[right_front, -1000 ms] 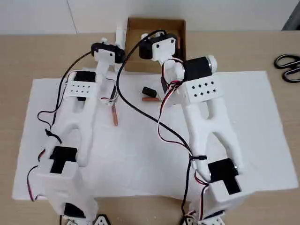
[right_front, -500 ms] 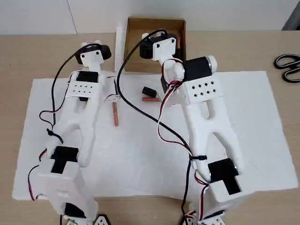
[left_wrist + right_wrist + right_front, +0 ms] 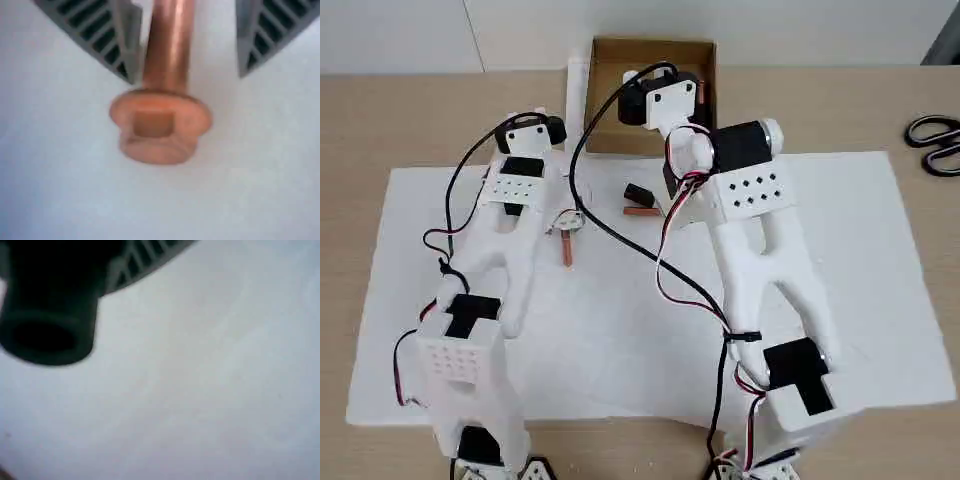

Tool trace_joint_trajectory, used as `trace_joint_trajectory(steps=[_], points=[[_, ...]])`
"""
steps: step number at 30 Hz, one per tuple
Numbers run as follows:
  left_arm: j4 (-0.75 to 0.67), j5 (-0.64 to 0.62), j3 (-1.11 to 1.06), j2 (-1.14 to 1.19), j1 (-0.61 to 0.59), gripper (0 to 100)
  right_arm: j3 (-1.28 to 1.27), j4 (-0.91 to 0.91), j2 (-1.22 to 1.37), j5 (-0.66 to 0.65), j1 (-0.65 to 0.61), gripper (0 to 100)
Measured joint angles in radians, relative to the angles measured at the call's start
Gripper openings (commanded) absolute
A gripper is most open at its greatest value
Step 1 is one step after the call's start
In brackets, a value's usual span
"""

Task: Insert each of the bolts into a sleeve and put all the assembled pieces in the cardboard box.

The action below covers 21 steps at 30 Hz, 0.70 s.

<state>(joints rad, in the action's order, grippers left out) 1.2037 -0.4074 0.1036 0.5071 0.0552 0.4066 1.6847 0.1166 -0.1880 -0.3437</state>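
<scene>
Pulled my left gripper (image 3: 187, 77) back from the cardboard box (image 3: 650, 42); now it straddles the copper bolt (image 3: 160, 122), jaws apart. Right gripper (image 3: 658, 198) by black sleeve (image 3: 47, 315), grip unreadable.

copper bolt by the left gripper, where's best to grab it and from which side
Grip the copper bolt on its round shank, clear of the wide flanged head. It lies flat on the white sheet, so come down from above, one finger each side of the shank, as the open left gripper stands.

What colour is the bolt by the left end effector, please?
Copper-coloured bolt, clearest in the left wrist view.
</scene>
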Motion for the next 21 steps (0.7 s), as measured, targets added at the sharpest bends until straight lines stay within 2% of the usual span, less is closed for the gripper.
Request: trace_joint_trajectory(steps=[3, 10, 15, 21], points=[[0.0, 0.0, 0.015, 0.006, 0.008, 1, 0.0, 0.0, 0.0, 0.0, 0.0, 0.4], [0.026, 0.0, 0.041, 0.008, 0.021, 1, 0.0, 0.0, 0.0, 0.0, 0.0, 0.4], [0.175, -0.005, 0.169, 0.011, 0.051, 1, 0.0, 0.0, 0.0, 0.0, 0.0, 0.4], [0.463, 0.051, 0.471, 0.011, 0.057, 1, 0.0, 0.0, 0.0, 0.0, 0.0, 0.4]])
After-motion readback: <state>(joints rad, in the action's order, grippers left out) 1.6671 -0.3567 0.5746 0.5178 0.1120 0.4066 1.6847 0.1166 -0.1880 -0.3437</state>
